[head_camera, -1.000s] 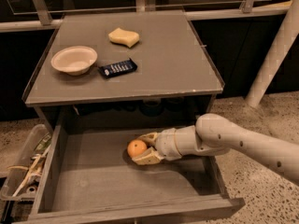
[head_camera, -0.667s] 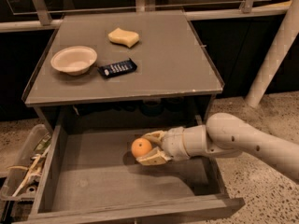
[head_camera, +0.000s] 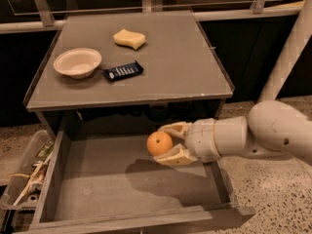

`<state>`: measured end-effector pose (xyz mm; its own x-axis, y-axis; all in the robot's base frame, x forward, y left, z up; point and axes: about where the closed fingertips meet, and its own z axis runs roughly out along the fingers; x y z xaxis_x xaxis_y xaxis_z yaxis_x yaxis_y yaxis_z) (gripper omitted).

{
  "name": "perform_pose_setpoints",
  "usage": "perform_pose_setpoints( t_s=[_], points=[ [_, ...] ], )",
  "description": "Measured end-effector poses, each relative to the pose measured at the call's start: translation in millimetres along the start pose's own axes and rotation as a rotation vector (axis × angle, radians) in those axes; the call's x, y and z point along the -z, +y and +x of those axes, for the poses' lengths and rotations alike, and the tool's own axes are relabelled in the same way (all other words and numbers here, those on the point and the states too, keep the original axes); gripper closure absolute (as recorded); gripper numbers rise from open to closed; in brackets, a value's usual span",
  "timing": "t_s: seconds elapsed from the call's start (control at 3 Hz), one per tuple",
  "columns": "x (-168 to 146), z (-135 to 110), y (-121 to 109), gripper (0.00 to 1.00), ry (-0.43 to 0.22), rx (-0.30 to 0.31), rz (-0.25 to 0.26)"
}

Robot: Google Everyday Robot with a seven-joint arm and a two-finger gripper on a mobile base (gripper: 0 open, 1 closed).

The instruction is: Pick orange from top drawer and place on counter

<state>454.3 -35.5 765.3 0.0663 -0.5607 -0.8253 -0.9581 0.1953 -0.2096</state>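
Note:
The orange (head_camera: 159, 143) is a small round fruit held between the two pale fingers of my gripper (head_camera: 168, 143), which is shut on it. The gripper reaches in from the right and holds the orange lifted above the bare bottom of the open top drawer (head_camera: 105, 179); its shadow lies on the drawer floor below. The counter (head_camera: 180, 67) is the flat grey-brown top just above and behind the drawer opening.
On the counter stand a pale bowl (head_camera: 77, 62), a dark flat packet (head_camera: 123, 71) and a pale yellow sponge (head_camera: 129, 38). A clear plastic bin of clutter (head_camera: 24, 179) sits left of the drawer. A white post (head_camera: 287, 48) rises at the right.
The gripper has risen with the orange from the drawer bottom, moving up and toward the drawer's front; the orange now hangs clear above the floor.

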Motion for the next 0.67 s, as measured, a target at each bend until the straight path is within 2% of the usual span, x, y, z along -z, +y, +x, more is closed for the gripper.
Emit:
perform_pose_setpoints(
  t_s=[0.33,0.67],
  points=[
    [56.1,-58.0,-22.6,1.0,0.073,0.101,0.078],
    [64.8,-75.9,-27.5,1.0,0.078,0.132,0.099]
  ],
)
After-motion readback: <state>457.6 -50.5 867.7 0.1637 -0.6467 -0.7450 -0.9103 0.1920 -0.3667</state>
